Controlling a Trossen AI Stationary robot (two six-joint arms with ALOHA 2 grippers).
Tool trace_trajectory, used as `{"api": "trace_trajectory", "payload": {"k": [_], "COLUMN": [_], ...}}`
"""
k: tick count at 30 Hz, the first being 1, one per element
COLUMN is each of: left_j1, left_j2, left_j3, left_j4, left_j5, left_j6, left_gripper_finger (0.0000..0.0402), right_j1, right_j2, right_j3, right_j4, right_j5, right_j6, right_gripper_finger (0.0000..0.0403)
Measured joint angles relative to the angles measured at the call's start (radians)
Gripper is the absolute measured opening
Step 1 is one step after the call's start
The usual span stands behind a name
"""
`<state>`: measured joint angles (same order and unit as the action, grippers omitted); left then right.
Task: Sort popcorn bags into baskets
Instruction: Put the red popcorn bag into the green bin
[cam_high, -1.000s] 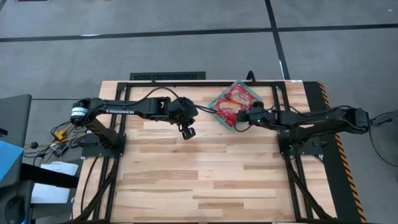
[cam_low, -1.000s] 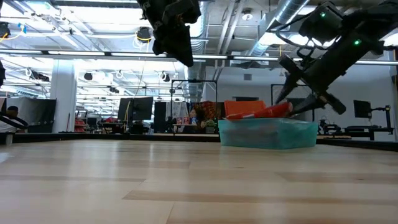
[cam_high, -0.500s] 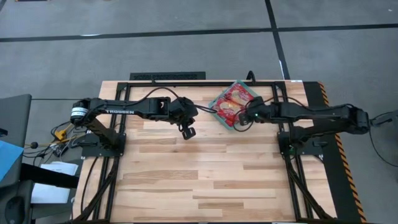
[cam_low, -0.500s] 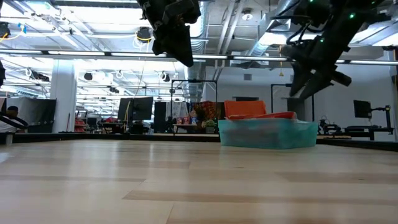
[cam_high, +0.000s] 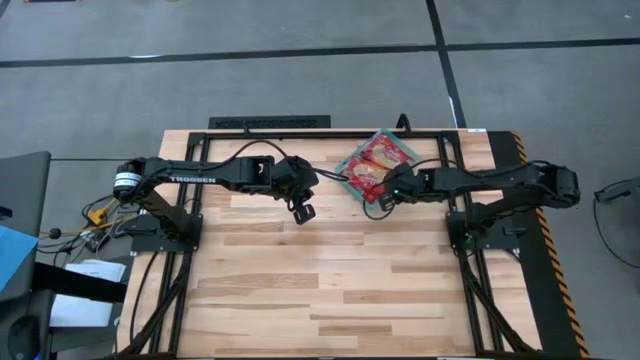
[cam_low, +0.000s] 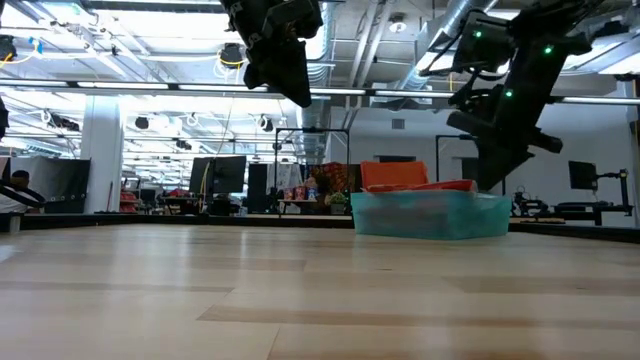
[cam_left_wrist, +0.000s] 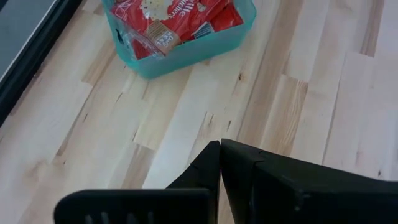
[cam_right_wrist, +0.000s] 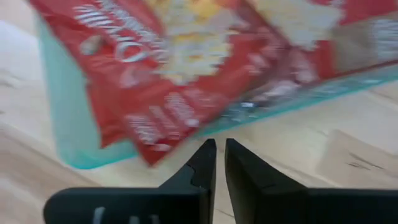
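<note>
Several red popcorn bags (cam_high: 376, 163) lie piled in the teal basket (cam_high: 343, 170) at the table's far middle; their top edges show above its wall (cam_low: 430, 218) in the low view. My right gripper (cam_high: 381, 199) hangs just off the basket's near right corner, above rim height (cam_low: 495, 172). Its fingers (cam_right_wrist: 220, 155) are closed to a thin slit with nothing between them, and the bags (cam_right_wrist: 186, 62) and basket wall (cam_right_wrist: 68, 143) lie right ahead. My left gripper (cam_high: 303, 211) hangs shut and high, left of the basket (cam_left_wrist: 186, 56).
Black arm-mount frames run along the table's far edge (cam_high: 270, 124) and down both sides (cam_high: 470, 270). Bare wood planks (cam_high: 320, 290) stretch from the basket to the near edge. The room beyond the table shows in the low view.
My right gripper has sunk a little, shifted slightly sideways, and shut its spread fingers. The red bag that stuck up slanting at the basket's right end now lies flat on the pile.
</note>
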<state>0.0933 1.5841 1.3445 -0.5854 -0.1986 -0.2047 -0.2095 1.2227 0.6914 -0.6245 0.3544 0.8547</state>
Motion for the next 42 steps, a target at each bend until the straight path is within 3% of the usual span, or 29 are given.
{"api": "trace_trajectory", "payload": {"k": [6, 13, 19, 24, 26, 33, 42], "left_j1": [0.000, 0.000, 0.000, 0.000, 0.000, 0.000, 0.000], "left_j2": [0.000, 0.000, 0.000, 0.000, 0.000, 0.003, 0.006], "left_j3": [0.000, 0.000, 0.000, 0.000, 0.000, 0.000, 0.001], "left_j4": [0.000, 0.000, 0.000, 0.000, 0.000, 0.010, 0.010], "left_j5": [0.000, -0.009, -0.009, -0.011, -0.011, -0.011, -0.011], "left_j6": [-0.001, 0.001, 0.000, 0.000, -0.001, -0.002, -0.017], "left_gripper_finger": [0.0000, 0.0000, 0.0000, 0.0000, 0.0000, 0.0000, 0.0000], "right_j1": [0.020, 0.036, 0.048, 0.033, -0.003, -0.099, -0.088], "right_j2": [0.043, 0.062, 0.021, 0.008, 0.009, 0.066, 0.186], "right_j3": [0.000, 0.011, 0.087, 0.137, 0.138, 0.140, 0.138], "right_j4": [0.114, 0.196, 0.109, -0.044, -0.081, -0.079, -0.010], "right_j5": [-0.032, -0.143, -0.131, 0.052, 0.079, 0.066, -0.019], "right_j6": [-0.002, -0.032, -0.094, -0.099, -0.101, -0.181, -0.206], "right_gripper_finger": [0.0056, 0.0056, 0.0056, 0.0056, 0.0056, 0.0056, 0.0056]}}
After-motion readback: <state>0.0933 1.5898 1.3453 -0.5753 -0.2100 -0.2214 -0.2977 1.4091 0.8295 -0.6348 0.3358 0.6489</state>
